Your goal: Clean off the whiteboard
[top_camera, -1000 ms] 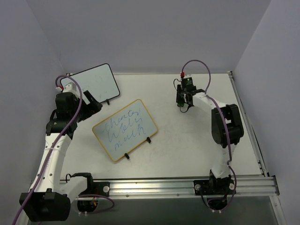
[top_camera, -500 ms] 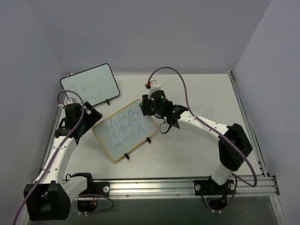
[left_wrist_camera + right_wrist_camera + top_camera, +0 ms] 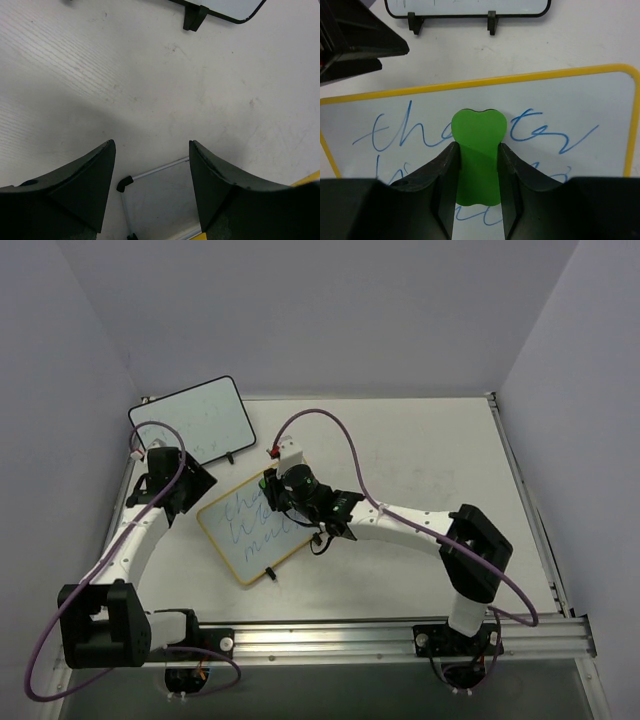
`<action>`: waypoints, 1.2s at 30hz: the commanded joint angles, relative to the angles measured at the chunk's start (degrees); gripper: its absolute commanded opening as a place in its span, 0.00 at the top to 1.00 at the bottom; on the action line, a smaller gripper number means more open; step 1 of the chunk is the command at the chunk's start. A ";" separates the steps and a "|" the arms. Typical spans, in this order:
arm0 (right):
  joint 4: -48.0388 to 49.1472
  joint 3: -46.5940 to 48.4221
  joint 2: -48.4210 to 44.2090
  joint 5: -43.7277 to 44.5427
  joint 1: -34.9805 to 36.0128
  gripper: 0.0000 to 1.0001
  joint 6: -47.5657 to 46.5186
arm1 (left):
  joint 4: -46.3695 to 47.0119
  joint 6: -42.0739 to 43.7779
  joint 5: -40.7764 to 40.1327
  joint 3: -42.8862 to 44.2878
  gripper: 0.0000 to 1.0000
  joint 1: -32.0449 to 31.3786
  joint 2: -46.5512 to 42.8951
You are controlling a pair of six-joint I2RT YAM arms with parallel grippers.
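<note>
- The step in hand looks like the start of wiping: the right tool (image 3: 477,147) pinches a green eraser (image 3: 478,125) and hangs over the top line of blue handwriting (image 3: 390,132) on the whiteboard (image 3: 580,100). Whether the eraser presses on the surface, I cannot tell.
- The whiteboard, the yellow-framed one, lies askew on the bench (image 3: 420,450), left of its middle, and no writing looks rubbed off yet.
- The left tool (image 3: 151,145) is spread with nothing between its fingers, over a small silver-edged panel on the bench just off the whiteboard's left end. It may be there to steady the frame.
- Next, I reckon, the eraser must sit flat on the surface and sweep sideways along each line, pressing lightly enough that the whiteboard does not skid.
- Counted: two boards, the yellow-framed one and a black-framed board (image 3: 190,418) at the bench's far left corner; one small silver-edged panel; one eraser; two arms, each with one tool.
</note>
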 commanded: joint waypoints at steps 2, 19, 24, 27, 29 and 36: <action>5.65 2.05 2.45 6.21 3.84 0.88 -1.85 | 3.11 -0.01 0.33 3.19 0.34 0.36 2.14; 15.94 1.78 7.11 19.13 11.93 0.90 -7.83 | 5.48 4.03 3.67 9.16 0.57 -3.41 11.55; 17.00 2.75 8.43 19.40 12.46 0.90 -8.71 | 4.95 4.39 2.88 12.77 0.65 -7.46 15.50; 18.14 2.75 8.61 19.40 12.90 0.90 -9.41 | 4.69 4.65 2.88 13.73 0.66 -8.86 16.47; 18.40 3.19 8.96 19.31 13.25 0.90 -9.68 | 4.34 5.18 2.88 14.26 0.67 -9.31 17.35; 19.72 5.12 10.98 19.23 14.92 0.90 -11.52 | 3.90 5.88 2.88 14.88 0.71 -10.54 18.49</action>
